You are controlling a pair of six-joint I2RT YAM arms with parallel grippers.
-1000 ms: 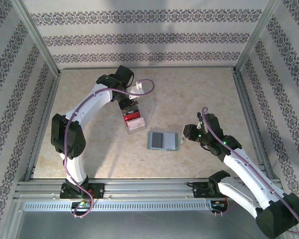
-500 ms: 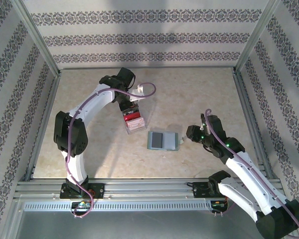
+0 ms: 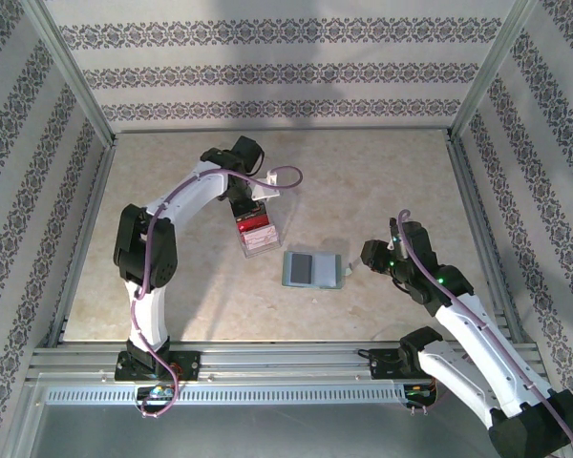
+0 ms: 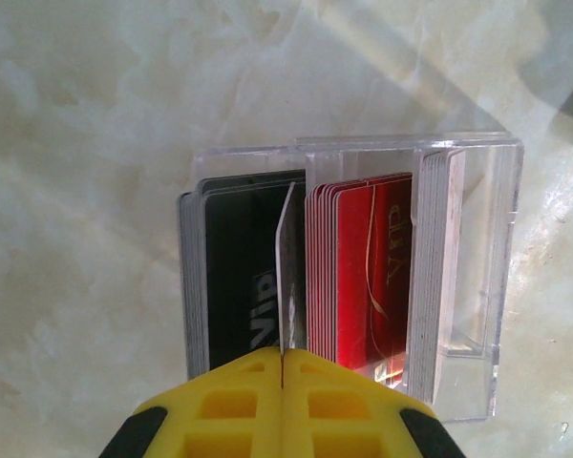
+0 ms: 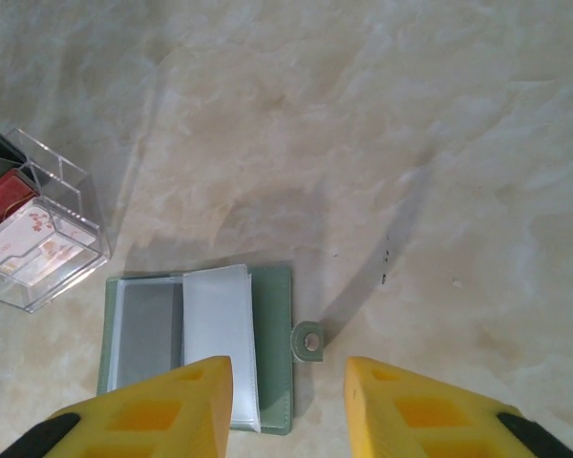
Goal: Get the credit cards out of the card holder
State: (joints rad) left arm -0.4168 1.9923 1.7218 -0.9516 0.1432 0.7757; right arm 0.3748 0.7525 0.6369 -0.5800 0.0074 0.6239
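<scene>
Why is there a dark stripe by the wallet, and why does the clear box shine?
Right wrist view: the stripe is a shadow falling on the table beside the wallet. Left wrist view: light bounces off the box, leaving white glare along its right wall.

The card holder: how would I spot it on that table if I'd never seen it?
On the marble-patterned table, look near the middle, beside the clear plastic tray of red and black cards. The card holder lies flat and open there: a soft, pale teal wallet with a small snap tab, unlike the rigid see-through tray.
</scene>
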